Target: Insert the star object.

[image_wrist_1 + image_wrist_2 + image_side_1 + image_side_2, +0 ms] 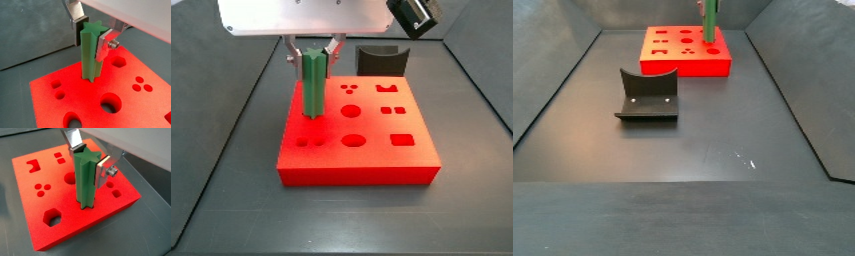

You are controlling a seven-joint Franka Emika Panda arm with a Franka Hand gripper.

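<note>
We are holding the star object upright between the 2 fingers of the gripper, which are clamping its top above the red block on the table. Its lower end is meeting the block's top face near the left edge in a side view. It is looking barely entered, so most of the pushing down is still remaining.

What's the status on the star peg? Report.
Claw shut on peg, over red block. Peg upright, its lower end at the block's top face; how deep, cannot tell. Fixture apart from block, nothing in the way.
</note>
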